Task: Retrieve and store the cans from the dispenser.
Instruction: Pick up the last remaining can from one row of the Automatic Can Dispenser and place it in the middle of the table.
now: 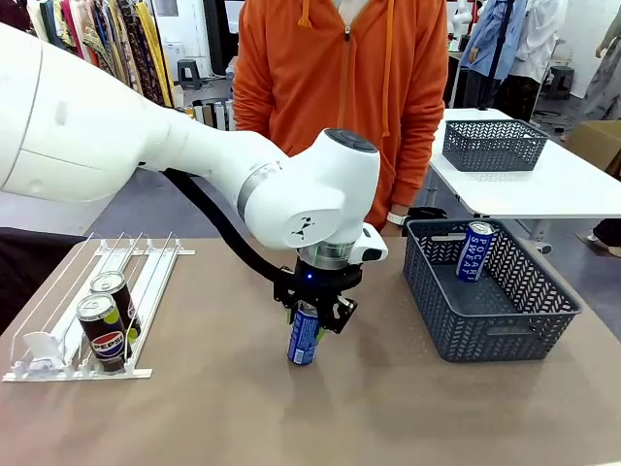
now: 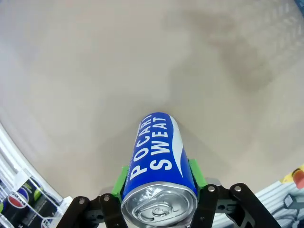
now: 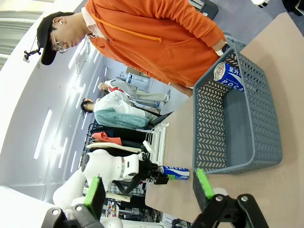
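Note:
My left gripper is shut on an upright blue can at the middle of the table, its base at or just above the tabletop. In the left wrist view the green pads press both sides of this blue can, marked POCARI SWEAT. Two black Pepsi cans stand in the white dispenser at the left. Another blue can leans inside the dark grey basket at the right. My right gripper is open with nothing between its fingers.
A person in an orange hoodie stands at the far side of the table. A second grey basket sits on a white table behind. Bare tabletop lies between the dispenser and the basket.

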`<state>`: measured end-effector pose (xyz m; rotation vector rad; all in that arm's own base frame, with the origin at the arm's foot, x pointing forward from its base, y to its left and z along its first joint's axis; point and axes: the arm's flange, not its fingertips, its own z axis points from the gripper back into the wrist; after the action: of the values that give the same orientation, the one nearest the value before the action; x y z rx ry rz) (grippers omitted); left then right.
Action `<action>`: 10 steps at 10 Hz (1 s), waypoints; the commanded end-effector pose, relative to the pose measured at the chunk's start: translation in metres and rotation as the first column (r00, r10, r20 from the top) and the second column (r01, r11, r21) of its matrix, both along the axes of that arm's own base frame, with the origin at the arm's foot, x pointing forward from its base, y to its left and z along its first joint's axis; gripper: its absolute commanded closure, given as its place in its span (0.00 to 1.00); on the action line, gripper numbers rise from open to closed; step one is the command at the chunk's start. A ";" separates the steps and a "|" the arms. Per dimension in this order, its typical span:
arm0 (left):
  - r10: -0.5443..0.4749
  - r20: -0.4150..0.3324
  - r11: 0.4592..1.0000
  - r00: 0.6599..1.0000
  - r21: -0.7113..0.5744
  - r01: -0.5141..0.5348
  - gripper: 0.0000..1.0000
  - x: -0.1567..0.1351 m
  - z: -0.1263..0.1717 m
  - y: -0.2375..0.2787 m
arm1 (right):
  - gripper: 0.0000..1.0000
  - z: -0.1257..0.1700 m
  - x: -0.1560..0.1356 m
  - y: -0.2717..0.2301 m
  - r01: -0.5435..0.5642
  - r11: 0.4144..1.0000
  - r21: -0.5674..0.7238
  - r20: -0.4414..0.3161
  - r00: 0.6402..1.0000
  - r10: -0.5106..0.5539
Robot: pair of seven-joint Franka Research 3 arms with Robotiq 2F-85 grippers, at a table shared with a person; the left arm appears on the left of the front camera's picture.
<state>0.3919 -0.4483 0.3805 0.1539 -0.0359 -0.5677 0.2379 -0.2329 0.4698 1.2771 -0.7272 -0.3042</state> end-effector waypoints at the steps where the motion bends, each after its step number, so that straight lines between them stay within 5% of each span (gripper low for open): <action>1: -0.001 -0.038 1.000 0.999 -0.029 0.000 1.00 0.002 0.012 0.005 | 0.00 0.003 0.003 0.000 0.006 1.000 0.003 0.038 0.999 -0.006; 6: -0.006 -0.060 0.996 0.998 -0.089 0.001 1.00 0.005 0.016 0.015 | 0.00 0.003 0.003 0.000 0.006 1.000 0.003 0.038 0.999 -0.006; 7: -0.022 -0.079 0.995 0.997 -0.102 0.014 0.68 0.004 0.014 0.015 | 0.00 0.003 0.003 0.000 0.006 1.000 0.003 0.038 0.999 -0.006; 8: -0.030 -0.087 0.995 0.996 -0.100 0.022 0.10 0.003 0.013 0.015 | 0.00 0.003 0.003 0.000 0.006 1.000 0.003 0.038 0.999 -0.006; 10: -0.038 -0.082 0.994 0.996 -0.102 0.030 0.00 0.001 0.016 0.015 | 0.00 0.003 0.003 0.000 0.006 1.000 0.003 0.038 0.999 -0.006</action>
<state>0.3988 -0.4427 0.3915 0.0551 0.0145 -0.5916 0.2379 -0.2329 0.4698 1.2771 -0.7273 -0.3042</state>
